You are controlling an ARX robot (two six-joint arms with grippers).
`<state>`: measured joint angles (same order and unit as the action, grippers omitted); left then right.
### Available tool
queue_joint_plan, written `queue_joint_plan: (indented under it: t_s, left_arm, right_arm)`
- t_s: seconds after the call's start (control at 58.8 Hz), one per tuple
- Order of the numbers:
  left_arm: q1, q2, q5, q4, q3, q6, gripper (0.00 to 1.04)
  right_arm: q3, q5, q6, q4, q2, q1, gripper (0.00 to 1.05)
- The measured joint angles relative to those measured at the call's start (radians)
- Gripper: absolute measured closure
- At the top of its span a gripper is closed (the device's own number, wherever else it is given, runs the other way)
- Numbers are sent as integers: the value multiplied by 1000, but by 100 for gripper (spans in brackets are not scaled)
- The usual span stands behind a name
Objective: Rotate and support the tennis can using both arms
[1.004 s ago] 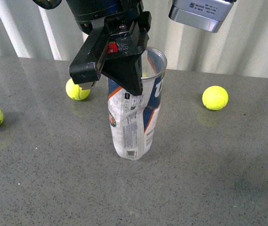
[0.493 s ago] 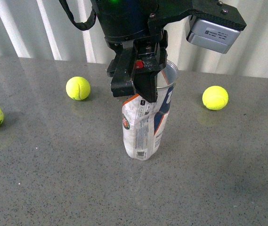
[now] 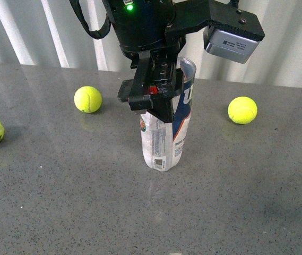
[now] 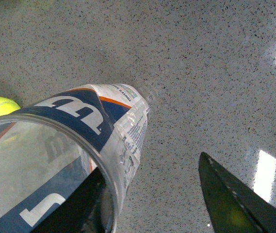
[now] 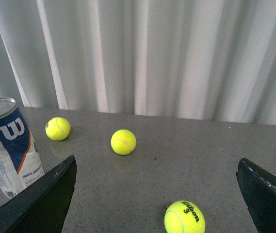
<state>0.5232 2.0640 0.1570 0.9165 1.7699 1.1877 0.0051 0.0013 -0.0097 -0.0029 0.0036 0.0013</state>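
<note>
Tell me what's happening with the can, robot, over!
Left gripper open at the tennis can rim. Right gripper open, empty, away from it. Can upright on the table. Tennis balls lie apart, nothing blocking.

Even, soft daylight; white glare patches on the table (image 4: 273,174) beyond the left gripper's jaws. Near fingers (image 4: 235,199) blur dark; faint shadows under the tennis balls (image 5: 123,141)
</note>
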Motion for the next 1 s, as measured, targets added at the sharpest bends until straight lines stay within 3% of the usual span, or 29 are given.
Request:
queue_joint_plan:
  t_s: [0.255, 0.425, 0.595, 0.748, 0.816, 1.004]
  left_arm:
    - [-11, -9, -2, -4, -8, 7, 6]
    - [-26, -64, 71, -70, -19, -41, 7]
    - [-65, -203, 175, -287, -89, -201, 7]
    - [-147, -414, 182, -603, -267, -518, 7]
    - [-216, -556, 180, -749, -410, -748, 7]
    - [-385, -784, 171, -834, -715, -1041, 7]
  right_arm:
    - [0, 0, 0, 0, 0, 0, 7]
    - [0, 0, 0, 0, 0, 0, 7]
    - [0, 0, 0, 0, 0, 0, 7]
    - [0, 0, 0, 0, 0, 0, 7]
    - [0, 0, 0, 0, 0, 0, 7]
    - [0, 0, 0, 0, 0, 0, 7]
